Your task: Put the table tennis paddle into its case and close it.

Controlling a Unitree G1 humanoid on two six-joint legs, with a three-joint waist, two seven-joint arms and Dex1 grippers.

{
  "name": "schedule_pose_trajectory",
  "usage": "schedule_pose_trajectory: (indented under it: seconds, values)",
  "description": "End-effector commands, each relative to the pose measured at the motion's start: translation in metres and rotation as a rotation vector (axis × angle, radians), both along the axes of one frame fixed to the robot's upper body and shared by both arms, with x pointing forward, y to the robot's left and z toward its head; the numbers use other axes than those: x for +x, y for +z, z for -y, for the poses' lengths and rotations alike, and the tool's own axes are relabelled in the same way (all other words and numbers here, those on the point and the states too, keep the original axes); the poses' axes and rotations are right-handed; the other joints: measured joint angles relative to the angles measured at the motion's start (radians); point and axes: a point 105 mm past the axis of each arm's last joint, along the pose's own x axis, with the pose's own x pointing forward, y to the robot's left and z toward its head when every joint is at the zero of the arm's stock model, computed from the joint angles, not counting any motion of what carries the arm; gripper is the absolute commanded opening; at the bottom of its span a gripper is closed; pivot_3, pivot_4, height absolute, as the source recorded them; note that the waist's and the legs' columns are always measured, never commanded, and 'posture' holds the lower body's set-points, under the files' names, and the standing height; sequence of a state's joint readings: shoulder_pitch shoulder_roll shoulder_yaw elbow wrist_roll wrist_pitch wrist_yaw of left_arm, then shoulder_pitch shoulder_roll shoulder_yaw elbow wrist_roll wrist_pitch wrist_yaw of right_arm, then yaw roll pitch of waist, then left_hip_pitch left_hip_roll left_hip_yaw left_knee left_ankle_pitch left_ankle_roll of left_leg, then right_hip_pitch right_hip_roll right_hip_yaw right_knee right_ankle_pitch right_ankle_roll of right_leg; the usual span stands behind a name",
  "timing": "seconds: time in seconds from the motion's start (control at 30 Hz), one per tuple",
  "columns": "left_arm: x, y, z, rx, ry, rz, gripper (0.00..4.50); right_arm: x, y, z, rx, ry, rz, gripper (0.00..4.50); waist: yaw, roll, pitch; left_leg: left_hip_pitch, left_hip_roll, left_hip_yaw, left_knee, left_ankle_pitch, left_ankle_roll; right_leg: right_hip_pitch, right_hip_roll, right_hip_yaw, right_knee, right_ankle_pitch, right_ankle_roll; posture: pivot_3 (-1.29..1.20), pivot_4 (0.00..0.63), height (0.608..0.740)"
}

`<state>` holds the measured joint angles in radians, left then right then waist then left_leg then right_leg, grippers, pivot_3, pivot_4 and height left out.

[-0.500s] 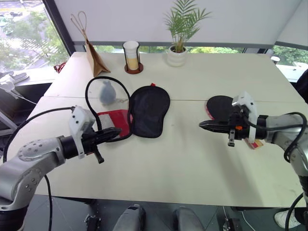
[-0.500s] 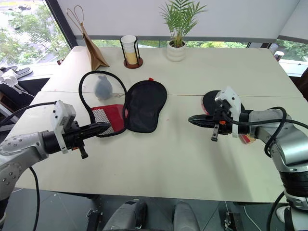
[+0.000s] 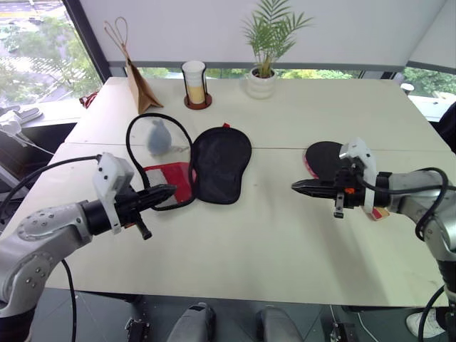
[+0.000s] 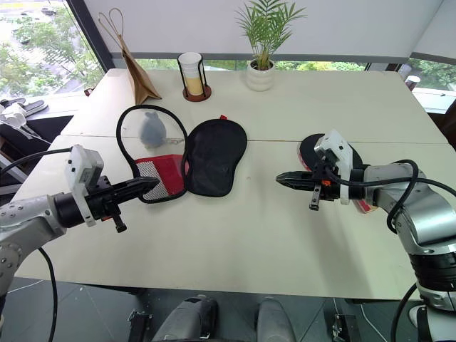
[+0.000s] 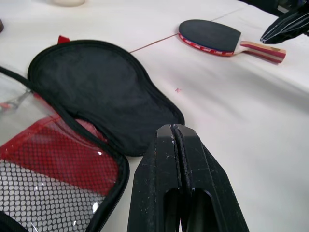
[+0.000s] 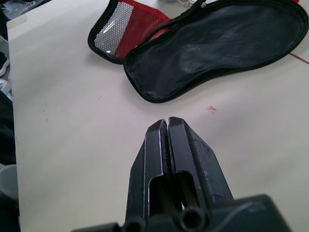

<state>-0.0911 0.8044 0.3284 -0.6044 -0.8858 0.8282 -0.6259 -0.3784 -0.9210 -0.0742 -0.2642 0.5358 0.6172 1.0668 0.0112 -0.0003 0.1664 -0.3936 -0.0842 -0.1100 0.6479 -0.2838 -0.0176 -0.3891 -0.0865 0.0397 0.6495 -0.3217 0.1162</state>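
- Left eye view gives you both arms raised over the white table (image 3: 285,235), and neither one touches anything.
- Your left gripper (image 3: 169,191) has its two black fingers pressed together, holding nothing; the left wrist view shows the fingers (image 5: 166,159) meeting along one thin seam.
- Just past that gripper's tip lies the case (image 3: 214,162), unzipped and spread flat, its black half farther out and its red mesh half (image 3: 171,178) nearest the fingertips.
- The case's black cord loop (image 3: 142,128) curves away behind the red half, with the grey-blue charm (image 3: 158,137) inside the loop.
- Your right gripper (image 3: 298,187) is also pinched shut and empty; the right wrist view shows it aimed across bare table toward the open case (image 6: 212,43), well apart from it.
- The paddle (image 3: 324,157) lies flat on the table, black face up, just behind and beside your right hand, partly hidden by the wrist; in the left wrist view its wooden handle (image 5: 263,50) points toward that right gripper (image 5: 285,26).
- Far beyond both hands you have a brown paper bag (image 3: 140,85), a cup in a wire holder (image 3: 194,82) and a potted plant (image 3: 265,50).
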Motion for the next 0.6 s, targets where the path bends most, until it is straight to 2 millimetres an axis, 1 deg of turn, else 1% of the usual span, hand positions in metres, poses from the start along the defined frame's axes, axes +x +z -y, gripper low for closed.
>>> schedule_pose_trajectory:
  seconds: [0.03, 0.13, 0.37, 0.4, 0.47, 0.5, 0.53, 0.57, 0.6]
  values:
    - [-0.004, 0.006, 0.0, 0.013, 0.0, 0.03, 0.0, -0.001, 0.009, -0.003, 0.017, 0.009, 0.022, 0.03, 0.0, 0.0, 0.0, 0.0, 0.0, 0.0, 0.0, 0.0, 0.0, 0.0, 0.0, 0.0, 0.0, 0.0, 0.0, 0.0, 0.15, 0.74]
    - [-0.005, 0.002, -0.001, 0.024, -0.001, 0.02, 0.0, -0.001, 0.007, -0.002, 0.009, -0.007, 0.013, 0.03, 0.0, 0.0, 0.0, 0.0, 0.0, 0.0, 0.0, 0.0, 0.0, 0.0, 0.0, 0.0, 0.0, 0.0, 0.0, 0.0, 0.15, 0.74]
    - [-0.001, 0.004, -0.003, 0.031, 0.006, 0.033, 0.0, 0.008, 0.004, 0.001, -0.003, -0.058, 0.004, 0.03, 0.0, 0.0, 0.0, 0.0, 0.0, 0.0, 0.0, 0.0, 0.0, 0.0, 0.0, 0.0, 0.0, 0.0, 0.0, 0.0, 0.15, 0.74]
    - [0.0, 0.003, -0.005, 0.038, 0.011, 0.034, 0.0, 0.01, 0.002, -0.001, -0.002, -0.069, -0.006, 0.27, 0.0, 0.0, 0.0, 0.0, 0.0, 0.0, 0.0, 0.0, 0.0, 0.0, 0.0, 0.0, 0.0, 0.0, 0.0, 0.0, 0.15, 0.74]
    - [0.001, 0.001, -0.007, 0.043, 0.017, 0.035, 0.0, 0.016, -0.001, -0.003, 0.01, -0.095, -0.038, 0.91, -0.003, 0.0, 0.0, 0.0, 0.0, 0.0, 0.0, 0.0, 0.0, 0.0, 0.0, 0.0, 0.0, 0.0, 0.0, 0.0, 0.15, 0.74]
    - [0.001, 0.001, -0.008, 0.043, 0.019, 0.035, 0.0, 0.019, -0.002, -0.007, 0.025, -0.109, -0.059, 1.34, -0.005, 0.0, 0.0, 0.0, 0.0, 0.0, 0.0, 0.0, -0.001, 0.0, 0.0, 0.0, 0.001, 0.0, 0.0, 0.0, 0.15, 0.74]
    - [0.001, 0.001, -0.009, 0.043, 0.02, 0.035, 0.0, 0.023, -0.003, -0.011, 0.044, -0.122, -0.085, 1.91, -0.007, 0.0, 0.0, 0.0, 0.001, 0.0, 0.0, 0.0, -0.001, -0.001, 0.001, 0.0, 0.001, 0.0, 0.0, 0.0, 0.15, 0.74]
    - [0.001, 0.001, -0.009, 0.043, 0.021, 0.036, 0.0, 0.026, -0.003, -0.014, 0.056, -0.129, -0.102, 2.32, -0.008, 0.0, 0.0, 0.0, 0.001, 0.001, 0.0, 0.001, -0.001, -0.001, 0.001, 0.0, 0.001, 0.0, 0.0, 0.0, 0.15, 0.74]
    - [0.002, 0.0, -0.011, 0.043, 0.022, 0.036, 0.0, 0.029, -0.007, -0.022, 0.062, -0.13, -0.134, 2.94, -0.008, 0.0, 0.0, 0.0, 0.001, 0.0, 0.0, 0.001, -0.001, -0.001, 0.001, 0.0, 0.001, 0.0, 0.0, 0.0, 0.15, 0.74]
